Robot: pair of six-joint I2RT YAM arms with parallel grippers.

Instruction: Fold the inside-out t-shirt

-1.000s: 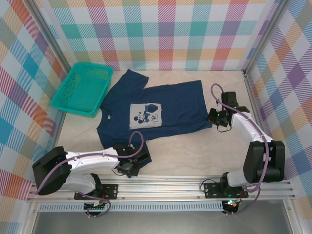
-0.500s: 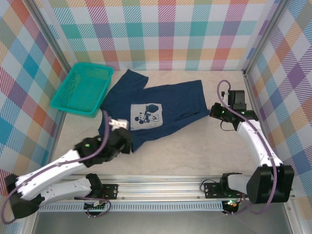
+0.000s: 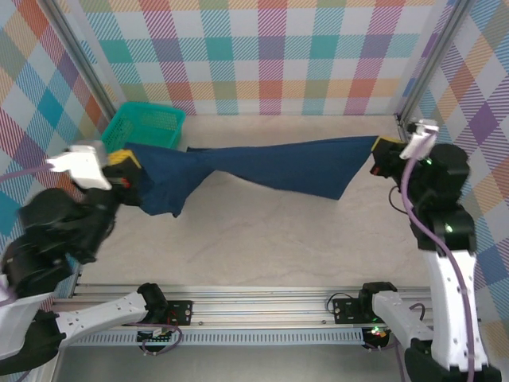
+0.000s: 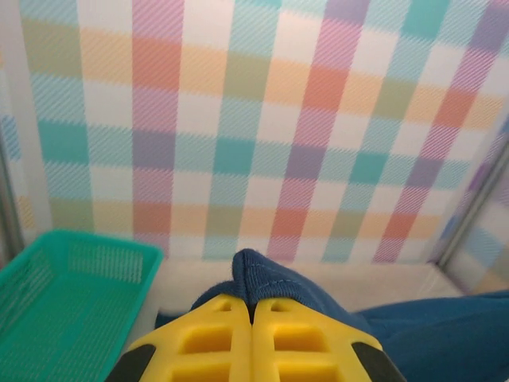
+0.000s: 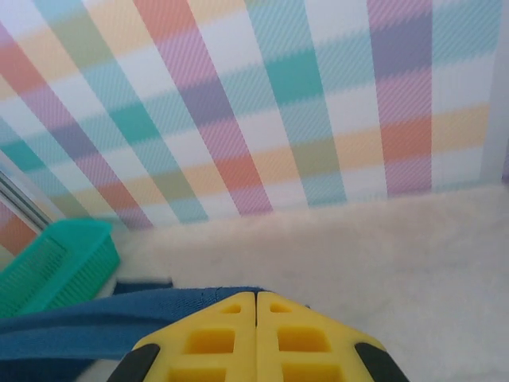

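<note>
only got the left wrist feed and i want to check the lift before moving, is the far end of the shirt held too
Observer: Yes. In the top view, the right end effector is shut on the opposite end of the navy t-shirt.
Operator: is it pulled tight
Observer: Mostly. It spans the gap between the right end effector and the left end effector, with a twist near the left end.
Operator: any cloth dragging
Observer: Two flaps hang down, one near each end. Whether they touch the table I cannot tell.
</note>
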